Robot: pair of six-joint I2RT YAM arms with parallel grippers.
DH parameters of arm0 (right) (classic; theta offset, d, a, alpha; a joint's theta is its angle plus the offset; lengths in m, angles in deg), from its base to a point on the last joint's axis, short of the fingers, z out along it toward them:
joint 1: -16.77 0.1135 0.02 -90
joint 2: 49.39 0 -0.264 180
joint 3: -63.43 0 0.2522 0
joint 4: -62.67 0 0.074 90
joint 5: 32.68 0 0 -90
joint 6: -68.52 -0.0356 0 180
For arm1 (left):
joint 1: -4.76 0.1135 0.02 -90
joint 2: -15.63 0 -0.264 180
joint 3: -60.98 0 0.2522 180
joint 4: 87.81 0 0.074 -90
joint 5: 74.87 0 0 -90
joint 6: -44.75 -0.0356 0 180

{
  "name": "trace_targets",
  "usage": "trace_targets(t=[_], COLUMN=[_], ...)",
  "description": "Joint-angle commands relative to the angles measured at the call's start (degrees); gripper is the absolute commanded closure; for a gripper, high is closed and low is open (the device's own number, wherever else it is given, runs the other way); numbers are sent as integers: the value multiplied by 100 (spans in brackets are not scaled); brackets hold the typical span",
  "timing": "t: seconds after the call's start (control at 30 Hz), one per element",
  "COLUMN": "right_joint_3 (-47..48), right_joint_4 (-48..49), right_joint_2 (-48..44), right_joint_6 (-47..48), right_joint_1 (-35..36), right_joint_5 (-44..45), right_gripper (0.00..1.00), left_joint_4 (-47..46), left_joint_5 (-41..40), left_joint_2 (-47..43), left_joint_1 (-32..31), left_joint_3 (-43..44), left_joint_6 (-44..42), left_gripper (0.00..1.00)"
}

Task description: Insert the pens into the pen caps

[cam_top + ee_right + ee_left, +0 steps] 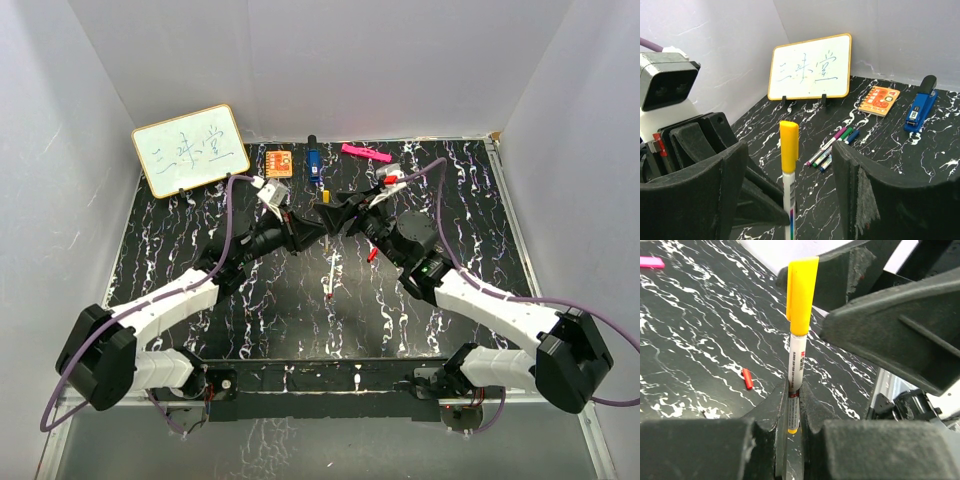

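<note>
The pen [795,365] is standing upright in mid-air over the middle of the table, with the yellow cap [802,295] sitting on its top end. The left gripper [794,400] is clamped tight on the lower barrel, so that's what's carrying it. The right gripper [787,165] has its fingers wide apart either side of the cap, touching nothing as far as I can see.

My read is that the cap is on, but I can't tell from here if it's pushed fully home. To do this bit well I'd hold the left dead steady and back the right out straight along the line its fingers point. No sideways drift, since either finger could clip the cap and tilt the pen in the grip. If the cap looks loose, I'd close on it and press down along the barrel first.

Further out, a red cap [747,378] lies on the table near a loose pen [329,275], so that's my guess for the next pair. A few more pens [832,147] lie together toward the whiteboard [810,67]
</note>
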Motion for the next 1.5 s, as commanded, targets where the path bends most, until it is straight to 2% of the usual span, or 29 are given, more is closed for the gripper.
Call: trace_targets(t=[0.0, 0.13, 0.3, 0.4, 0.47, 0.5, 0.53, 0.97, 1.2, 1.47], right_joint_3=[238, 262, 299, 301, 305, 314, 324, 207, 10, 72], right_joint_4=[384, 387, 369, 360, 345, 324, 304, 30, -131, -226], right_joint_2=[31, 75, 163, 199, 219, 235, 251, 498, 629, 912], right_joint_6=[-45, -80, -114, -125, -146, -160, -168, -257, -433, -501], right_joint_1=[-51, -68, -69, -71, -71, -73, -75, -71, -72, -70], right_joint_5=[-229, -166, -152, -158, -175, -176, -180, -533, -694, -853], right_gripper=[39, 52, 73, 77, 88, 98, 100, 100, 100, 100], left_joint_4=[-392, -320, -257, -262, -276, -297, -309, -752, -1423, -1455], left_joint_5=[714, 772, 766, 714, 669, 645, 621, 96, 206, 280], left_joint_2=[94, 87, 104, 104, 127, 130, 138, 67, 181, 218], left_joint_1=[26, 30, 30, 30, 30, 30, 30, 149, 526, 549], left_joint_3=[49, 97, 143, 156, 174, 180, 182, 402, 420, 478], left_joint_6=[170, 154, 150, 157, 158, 166, 174, 354, 910, 968], left_gripper=[100, 100, 100, 100, 100, 100, 100, 100, 100, 100])
